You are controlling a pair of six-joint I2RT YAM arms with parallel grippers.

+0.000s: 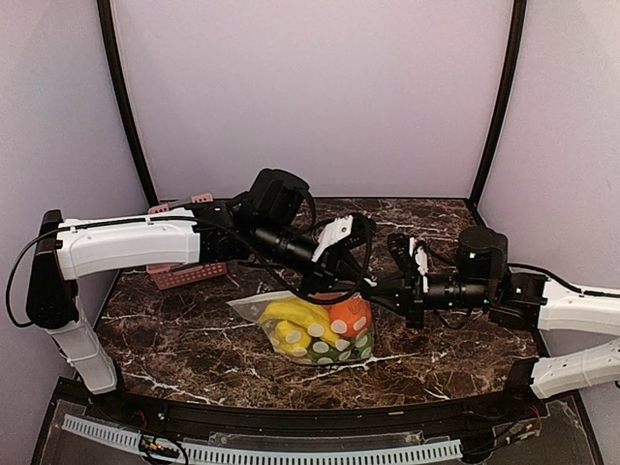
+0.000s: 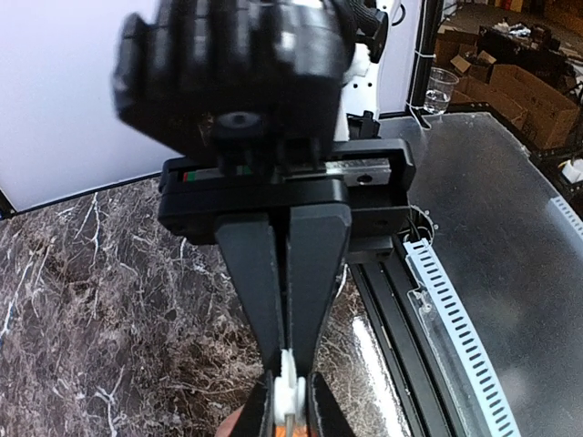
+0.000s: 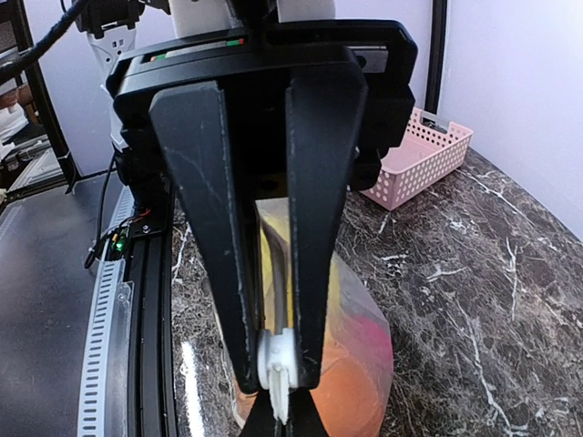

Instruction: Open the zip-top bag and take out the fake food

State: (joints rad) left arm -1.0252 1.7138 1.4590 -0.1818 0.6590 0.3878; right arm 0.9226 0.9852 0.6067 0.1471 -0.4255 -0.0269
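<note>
Both tools pinching the zip-top bag (image 1: 254,305), food not out yet

From above, the bag sits mid-desk (image 1: 174,339) with the fake food (image 1: 300,325) packed inside, pink basket (image 1: 184,274) back left. Left wrist cam: the left tool (image 2: 290,410) is squeezed together on the bag's white zip strip, orange peeking below. Right wrist cam: the right tool (image 3: 276,401) is clamped on the white strip too, with yellow, pink and orange pieces right under it.

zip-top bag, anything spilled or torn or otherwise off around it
Nothing stands out. The zip-top bag sits mid-table with the fake food inside it, none spilled. The left gripper and right gripper each pinch its white zip strip. The pink basket stands upright at the back left.
</note>
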